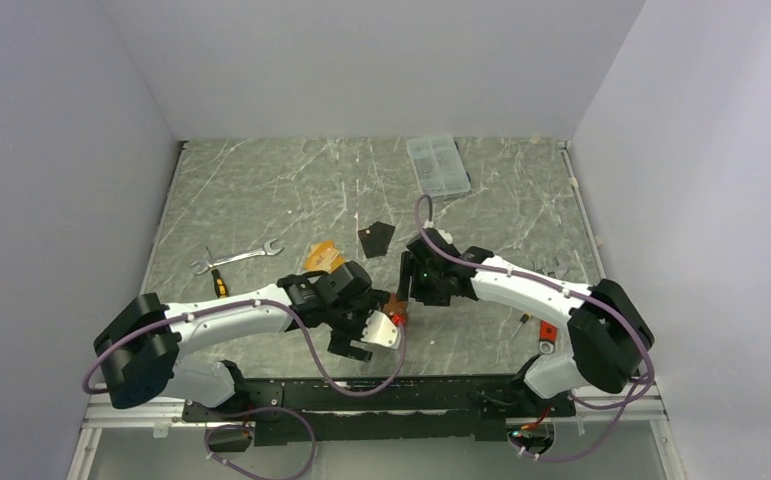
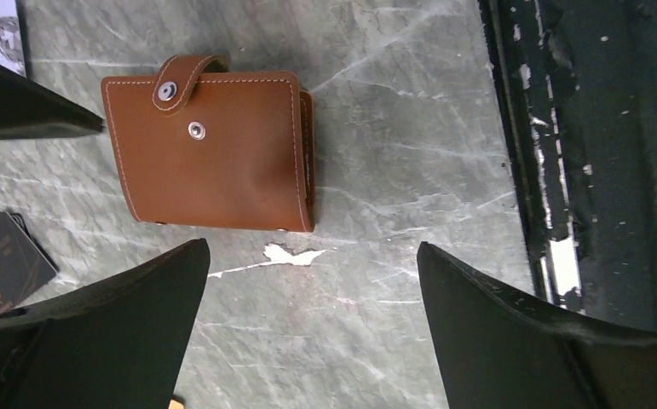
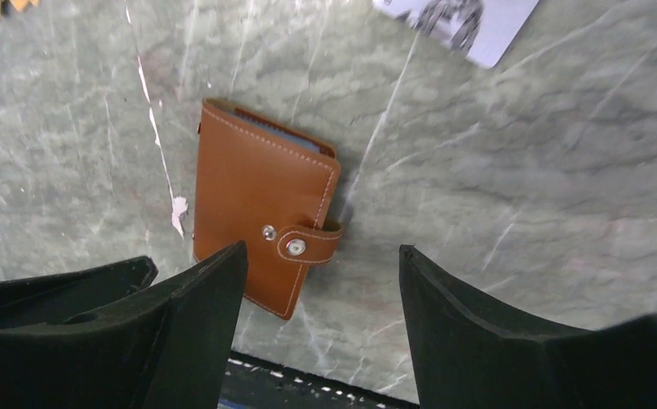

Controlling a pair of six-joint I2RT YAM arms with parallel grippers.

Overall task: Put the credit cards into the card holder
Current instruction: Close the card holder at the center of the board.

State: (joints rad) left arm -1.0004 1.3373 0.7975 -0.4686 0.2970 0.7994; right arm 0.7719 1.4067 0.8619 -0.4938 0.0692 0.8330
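Down on the grey marble tabletop [image 1: 261,190], the small brown leather folding card holder [image 2: 214,153] lay flat, snap undone. Left gripper [image 2: 312,249] and right gripper [image 3: 323,250] flanked it, fingers spread and empty, guessing they meant to pry it open first.

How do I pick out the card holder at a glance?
On the marble table, look near the front edge, between the left gripper and the right gripper. The card holder lies flat, folded. Unlike the thin black card beside it, it is thick brown leather with white stitching and a snap tab.
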